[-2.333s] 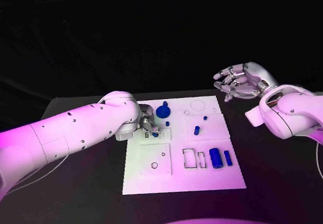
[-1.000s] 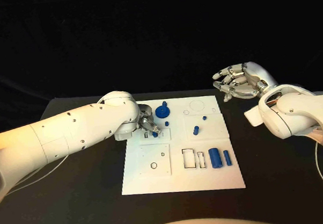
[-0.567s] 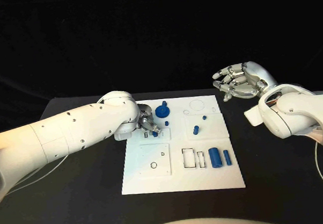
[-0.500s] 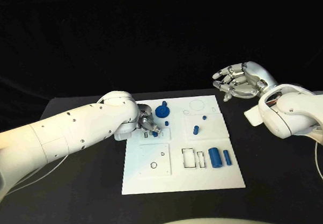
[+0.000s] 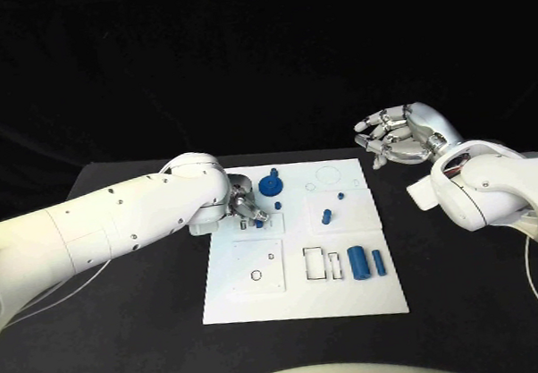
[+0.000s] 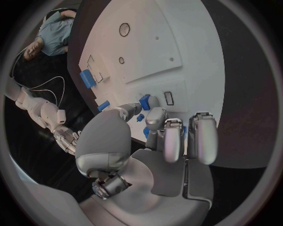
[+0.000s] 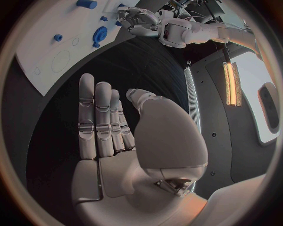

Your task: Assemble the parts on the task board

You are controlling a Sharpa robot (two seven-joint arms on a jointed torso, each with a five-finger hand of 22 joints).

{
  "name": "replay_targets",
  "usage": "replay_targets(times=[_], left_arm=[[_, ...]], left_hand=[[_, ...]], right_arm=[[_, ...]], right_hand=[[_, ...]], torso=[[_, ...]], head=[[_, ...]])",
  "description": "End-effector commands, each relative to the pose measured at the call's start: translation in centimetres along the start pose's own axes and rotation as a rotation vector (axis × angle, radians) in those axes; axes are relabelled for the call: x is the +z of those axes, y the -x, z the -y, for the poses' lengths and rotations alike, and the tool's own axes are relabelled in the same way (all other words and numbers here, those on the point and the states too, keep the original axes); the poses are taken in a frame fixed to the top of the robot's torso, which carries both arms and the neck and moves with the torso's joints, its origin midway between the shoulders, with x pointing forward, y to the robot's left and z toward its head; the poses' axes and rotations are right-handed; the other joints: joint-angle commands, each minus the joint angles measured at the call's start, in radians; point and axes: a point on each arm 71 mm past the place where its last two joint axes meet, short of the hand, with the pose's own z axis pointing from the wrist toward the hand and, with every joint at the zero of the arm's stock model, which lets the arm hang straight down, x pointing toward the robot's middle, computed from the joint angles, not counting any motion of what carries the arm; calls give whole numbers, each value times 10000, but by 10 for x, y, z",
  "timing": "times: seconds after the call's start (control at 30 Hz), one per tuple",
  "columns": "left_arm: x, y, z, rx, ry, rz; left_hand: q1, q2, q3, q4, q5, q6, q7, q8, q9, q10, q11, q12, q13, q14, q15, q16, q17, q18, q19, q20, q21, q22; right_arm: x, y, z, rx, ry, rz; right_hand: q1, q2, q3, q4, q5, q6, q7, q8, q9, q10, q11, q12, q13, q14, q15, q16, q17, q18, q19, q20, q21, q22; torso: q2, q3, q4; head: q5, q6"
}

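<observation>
Almost nothing has moved over the last couple of seconds: your left hand (image 5: 245, 209) is still down at the far-left part of the task board (image 5: 359, 298), its fingers curled around a small blue part (image 6: 144, 101) it seems to be pinching against the board, next to the blue gear (image 5: 271, 185). I judge you're still seating that piece, so the step isn't finished. Your right hand (image 5: 396, 137) stays raised off the board's far-right corner, fingers loosely spread, holding nothing. Two blue pegs (image 5: 359, 262) lie near the board's right edge, a smaller one (image 5: 328, 215) mid-board. The black table (image 5: 130, 345) sits before a dark backdrop.
</observation>
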Motion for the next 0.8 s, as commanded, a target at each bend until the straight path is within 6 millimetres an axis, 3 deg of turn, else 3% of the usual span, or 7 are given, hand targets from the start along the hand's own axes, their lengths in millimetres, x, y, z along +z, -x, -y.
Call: replay_targets(times=[0.03, 0.17, 0.63, 0.7, 0.77, 0.8], left_arm=[[-2, 1, 2, -184, -170, 56], [-4, 1, 1, -230, -197, 101], [-18, 17, 0, -529, -488, 451], [-22, 22, 0, -712, -568, 568], [-25, 28, -1, -900, -635, 650], [-27, 33, -2, -998, -656, 690]], left_hand=[[-51, -33, -214, 158, -199, 67, 7, -77, 28, 38, -42, 55, 16, 1058, -91, 36, 2631, -75, 83, -86, 34, 53], [-26, -13, -381, 246, -439, 78, 8, -105, 50, 35, -41, 57, 14, 1058, -91, 36, 2631, -76, 86, -87, 36, 63], [117, -65, -499, 212, -505, 3, 26, -160, 70, -60, -25, -58, -110, 1058, -80, 36, 2631, -72, 80, -104, 27, 55], [263, -81, -579, 221, -497, -147, 84, -270, 66, -231, 22, -262, -329, 1058, -48, 36, 2631, -56, 42, -101, -21, -27], [448, -53, -655, 246, -474, -562, 282, -725, -138, -661, 183, -816, -923, 1040, 77, -3, 2573, -27, -37, -31, -126, -199], [572, -32, -700, 247, -467, -766, 432, -1142, -382, -843, 307, -1080, -1216, 1024, 185, -37, 2522, -21, -58, 52, -158, -244]], right_arm=[[0, -1, -1, -24, 117, -77], [0, -1, 0, -28, 111, -70], [-1, 0, 2, -40, 66, -45], [-1, 0, 2, -43, 55, -42], [-1, 0, 2, -45, 46, -39], [-1, 0, 3, -46, 40, -37]], right_hand=[[-99, -36, 2, 47, 22, -70, -13, 46, -17, -66, 14, 10, -8, 37, 0, -51, 7, 114, 73, -18, -69, -9], [-123, -35, -5, 60, 17, -75, -12, 46, -18, -67, 16, 14, -11, 40, 2, -60, 15, 114, 76, -17, -77, -15], [-158, -34, -17, 79, 12, -81, -12, 46, -21, -69, 17, 20, -16, 43, 4, -72, 27, 114, 82, -15, -89, -26], [-158, -34, -17, 79, 12, -81, -12, 46, -21, -69, 17, 20, -16, 43, 4, -72, 27, 114, 82, -15, -89, -26], [-159, -34, -17, 79, 12, -82, -13, 47, -21, -70, 16, 21, -16, 44, 4, -74, 30, 114, 83, -14, -91, -28], [-159, -34, -17, 79, 12, -82, -13, 47, -21, -70, 16, 21, -16, 44, 4, -74, 30, 114, 83, -14, -91, -28]], torso=[[-7, 3, 1], [-6, 3, 9], [-9, -5, 8], [-7, -3, 8], [-6, -3, 6], [-5, -3, 7]], head=[[-17, -2], [-25, -5], [-10, 48], [-18, 67], [-27, 77], [-32, 82]])
